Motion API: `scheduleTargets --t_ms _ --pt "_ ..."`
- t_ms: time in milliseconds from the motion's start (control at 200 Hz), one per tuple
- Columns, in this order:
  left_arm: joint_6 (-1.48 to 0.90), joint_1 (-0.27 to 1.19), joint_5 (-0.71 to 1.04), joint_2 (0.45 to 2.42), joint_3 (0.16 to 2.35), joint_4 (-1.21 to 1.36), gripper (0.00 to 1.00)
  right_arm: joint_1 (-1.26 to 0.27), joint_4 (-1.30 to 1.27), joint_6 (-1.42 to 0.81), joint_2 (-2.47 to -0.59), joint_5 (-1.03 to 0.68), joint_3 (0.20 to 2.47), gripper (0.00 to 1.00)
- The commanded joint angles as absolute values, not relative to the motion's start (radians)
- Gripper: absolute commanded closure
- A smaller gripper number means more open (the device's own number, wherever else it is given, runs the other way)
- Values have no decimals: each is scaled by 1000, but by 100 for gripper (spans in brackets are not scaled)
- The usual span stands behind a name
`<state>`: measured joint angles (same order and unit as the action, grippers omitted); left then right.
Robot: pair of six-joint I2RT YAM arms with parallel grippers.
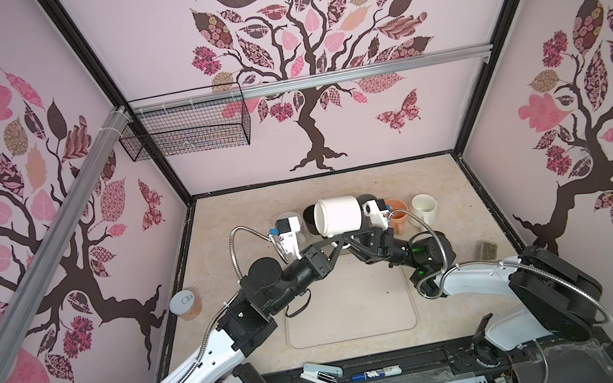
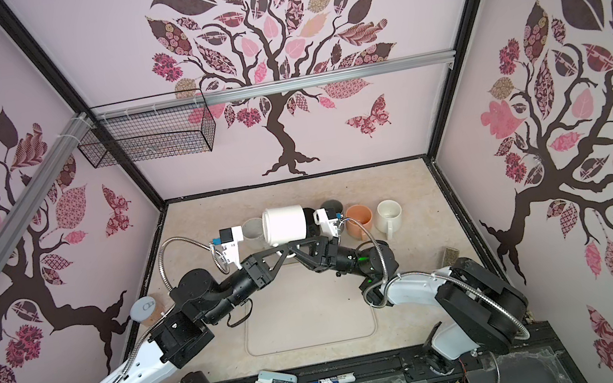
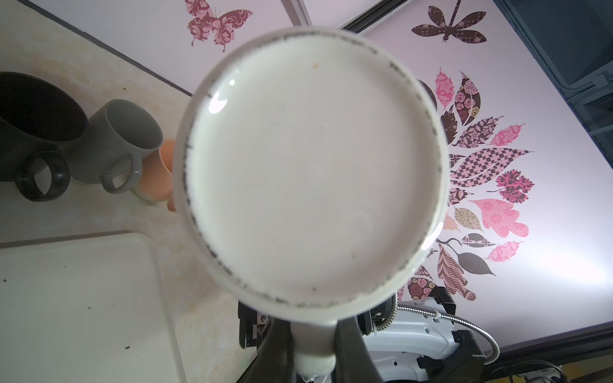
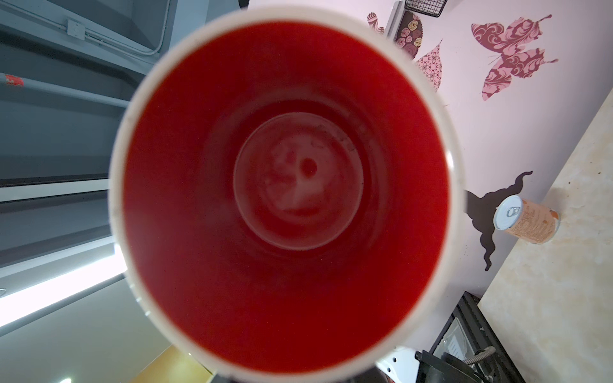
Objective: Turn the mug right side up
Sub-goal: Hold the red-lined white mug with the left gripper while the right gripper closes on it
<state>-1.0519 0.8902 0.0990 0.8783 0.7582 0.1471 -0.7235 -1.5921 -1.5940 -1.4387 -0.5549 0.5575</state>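
Spare mugs and clutter on a beige counter [image 1: 217, 224]

Black mug [image 3: 36, 122], grey mug [image 3: 122, 142], orange mug [image 1: 402, 222] and cream mug [image 1: 424, 206] stand upright in a row near the back; a pale tray [image 1: 351, 320] lies flat at centre; a can [image 1: 184, 303] stands by the left wall; a wire basket [image 1: 186, 136] hangs from the wall rail; stapler [image 1: 321, 375] and blue marker [image 1: 375, 373] lie on the front ledge.
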Motion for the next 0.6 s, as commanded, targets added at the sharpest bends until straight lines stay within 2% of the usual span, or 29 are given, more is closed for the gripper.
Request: scheduleTargets --t_ms 0,160,200,250,365,430,460,505,595 --pt "-1047 911 243 852 727 239 100 -720 -1728 -1658 -1459 -502 637 100" --pt "-963 911 248 832 753 116 100 -720 -1704 -1643 -1464 -513 656 100" --pt "-949 910 235 823 752 97 95 -721 -1693 -1636 -1462 -516 659 100" --pt "-930 912 229 816 750 87 100 -720 -1686 -1629 -1462 -520 662 100" --pt "-926 911 230 805 733 94 100 -716 -1655 -1611 -1447 -517 668 100" --pt "-927 911 228 806 726 94 100 -714 -1607 -1588 -1433 -525 682 82" --pt "-931 911 229 806 722 97 100 -715 -1590 -1577 -1427 -526 686 77" --pt "-938 911 232 806 710 109 100 -715 -1570 -1567 -1416 -523 689 73" --pt "-951 911 217 795 686 136 100 -711 -1561 -1558 -1399 -507 682 73"
